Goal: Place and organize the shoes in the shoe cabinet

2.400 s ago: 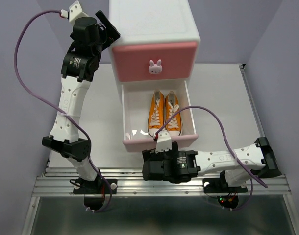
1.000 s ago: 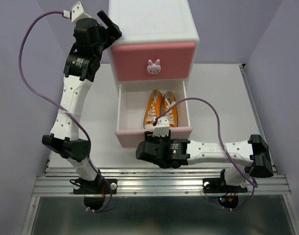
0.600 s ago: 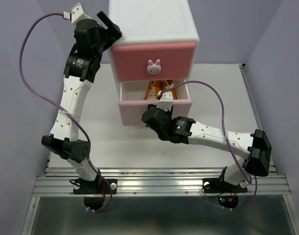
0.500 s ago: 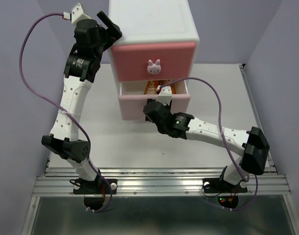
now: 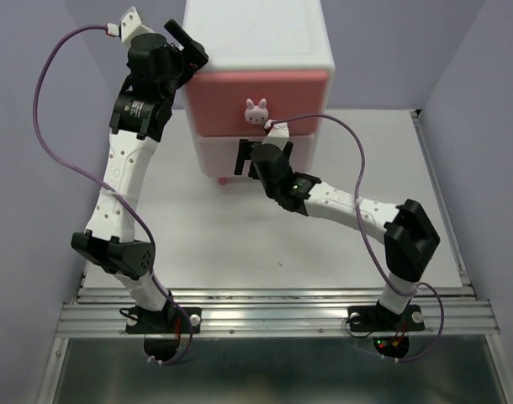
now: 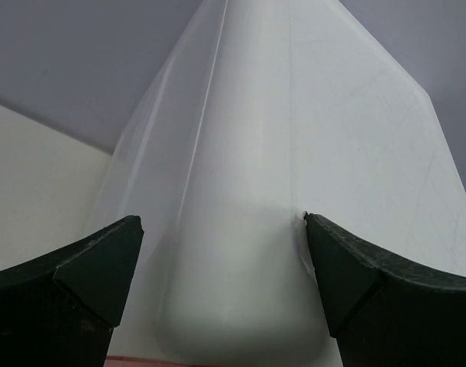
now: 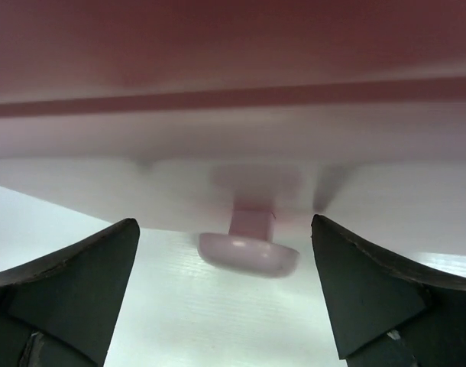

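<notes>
The white shoe cabinet (image 5: 256, 34) stands at the back of the table. Both its deeper pink upper drawer (image 5: 290, 97) and pale pink lower drawer (image 5: 210, 151) are shut. No shoes show in any view. My right gripper (image 5: 244, 156) is open right in front of the lower drawer. In the right wrist view its fingers straddle the lower knob (image 7: 248, 254) without touching it, the gripper (image 7: 224, 223) empty. My left gripper (image 5: 189, 46) is open at the cabinet's upper left corner. In the left wrist view the gripper (image 6: 222, 220) spans the white corner (image 6: 241, 290).
A white bunny knob (image 5: 256, 109) sticks out of the upper drawer. The pale tabletop (image 5: 240, 244) lies in front of the cabinet, with purple walls on both sides. A purple cable (image 5: 341, 139) loops above my right arm. A metal rail (image 5: 273, 316) runs along the near edge.
My right gripper moved away from me against the lower drawer, which slid from open to shut. The orange shoes inside went out of sight. The left arm stayed put.
</notes>
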`<action>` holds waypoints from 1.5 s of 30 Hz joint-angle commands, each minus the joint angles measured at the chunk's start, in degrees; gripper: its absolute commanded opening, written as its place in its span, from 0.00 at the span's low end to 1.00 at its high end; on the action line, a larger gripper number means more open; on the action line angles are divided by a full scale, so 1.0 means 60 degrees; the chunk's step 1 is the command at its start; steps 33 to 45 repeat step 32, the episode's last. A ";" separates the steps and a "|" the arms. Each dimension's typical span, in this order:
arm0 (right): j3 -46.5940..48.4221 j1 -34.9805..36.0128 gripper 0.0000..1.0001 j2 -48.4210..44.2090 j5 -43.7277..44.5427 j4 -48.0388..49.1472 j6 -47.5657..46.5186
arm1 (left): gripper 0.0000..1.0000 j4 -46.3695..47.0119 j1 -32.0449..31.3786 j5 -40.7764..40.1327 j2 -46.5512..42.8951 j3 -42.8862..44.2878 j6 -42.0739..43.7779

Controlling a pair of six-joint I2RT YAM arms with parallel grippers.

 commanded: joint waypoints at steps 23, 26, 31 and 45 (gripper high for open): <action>-0.3932 -0.0330 1.00 -0.8411 0.1953 -0.5707 0.3190 | 0.99 -0.1901 0.3951 -0.1222 -0.3529 -0.4431 0.0282; -0.3946 -0.0330 1.00 -0.8322 0.2232 -0.5721 0.3189 | 0.99 -0.1109 0.4976 -0.0857 -0.4935 -0.7358 -0.0215; -0.3829 -0.0330 1.00 -0.8395 0.2349 -0.5809 0.3629 | 0.99 -0.0637 0.5374 -0.0607 -0.6709 -0.9066 -0.0671; -0.3785 -0.0330 1.00 -0.8381 0.2349 -0.5809 0.3484 | 0.99 -0.0681 0.5374 -0.0622 -0.6754 -0.9169 -0.0657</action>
